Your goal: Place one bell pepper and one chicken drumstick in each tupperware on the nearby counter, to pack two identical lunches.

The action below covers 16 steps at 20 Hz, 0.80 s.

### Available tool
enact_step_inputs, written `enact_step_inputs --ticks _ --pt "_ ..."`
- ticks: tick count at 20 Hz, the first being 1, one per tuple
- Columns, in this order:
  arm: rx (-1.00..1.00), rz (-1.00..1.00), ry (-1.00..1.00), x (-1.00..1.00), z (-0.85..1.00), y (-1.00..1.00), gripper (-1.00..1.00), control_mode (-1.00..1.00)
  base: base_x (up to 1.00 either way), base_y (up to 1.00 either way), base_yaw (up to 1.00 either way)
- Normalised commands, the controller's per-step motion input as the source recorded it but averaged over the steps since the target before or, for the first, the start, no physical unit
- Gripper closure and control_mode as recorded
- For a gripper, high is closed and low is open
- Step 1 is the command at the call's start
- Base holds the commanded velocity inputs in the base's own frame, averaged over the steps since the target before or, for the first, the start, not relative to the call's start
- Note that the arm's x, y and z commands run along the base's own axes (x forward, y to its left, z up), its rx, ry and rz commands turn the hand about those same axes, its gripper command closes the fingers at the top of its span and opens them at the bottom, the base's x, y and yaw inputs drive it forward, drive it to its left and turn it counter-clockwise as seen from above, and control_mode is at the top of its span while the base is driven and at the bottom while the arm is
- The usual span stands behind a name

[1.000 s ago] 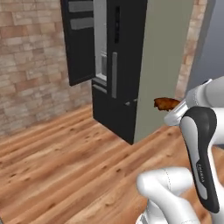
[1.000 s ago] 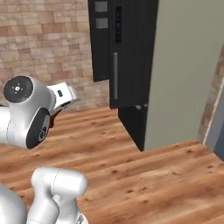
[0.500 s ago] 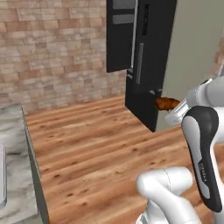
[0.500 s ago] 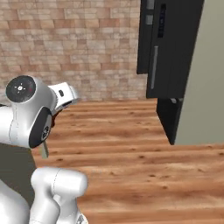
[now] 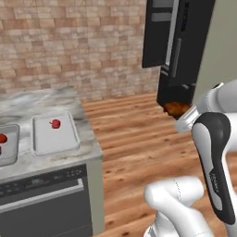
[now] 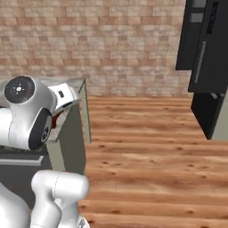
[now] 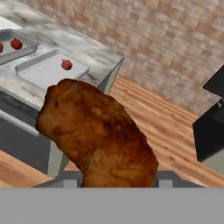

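**Base swinging round, drumstick in the grip, worktop coming into sight**

Swinging with the base, both base views are sweeping across the room: the tall black cabinet that was filling the middle of the left base view a second ago is now sitting at its upper right, and the counter is coming in at the left edge. The arm itself is holding the same pose against the cameras.

The gripper is clamping the reddish-brown chicken drumstick, which is looming large in the hand view between the finger tips; in the left base view the drumstick is poking out dark against the foot of the black cabinet, well apart from the worktop.

On the worktop, near its right edge, a wide shallow grey tupperware is lying with one red bell pepper sitting in its far half. Just beside it to the left, at the picture's edge, a second tupperware is holding another red bell pepper. The hand view is showing the same pair, a pepper in each, with the worktop's corner pointing toward the camera.

Below the worktop a dark appliance front is facing the robot. Bare wooden floor is lying between the worktop's end and the black cabinet, with a brick wall running behind. In the right base view the arm's big white joint is covering most of the worktop.
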Motion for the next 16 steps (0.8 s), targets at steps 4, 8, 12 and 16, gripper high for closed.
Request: enact_step_inputs --ticks 4,8,12,16 --pt "0.0 0.0 0.0 0.0 0.0 0.0 1.0 1.0 -0.18 1.0 0.05" --pt "0.0 0.0 0.0 0.0 0.0 0.0 1.0 1.0 0.06 1.0 0.04" --pt "0.0 0.0 0.0 0.0 0.0 0.0 1.0 1.0 0.57 0.82 0.08" --pt "0.0 0.0 0.0 0.0 0.0 0.0 1.0 1.0 0.66 0.71 0.1"
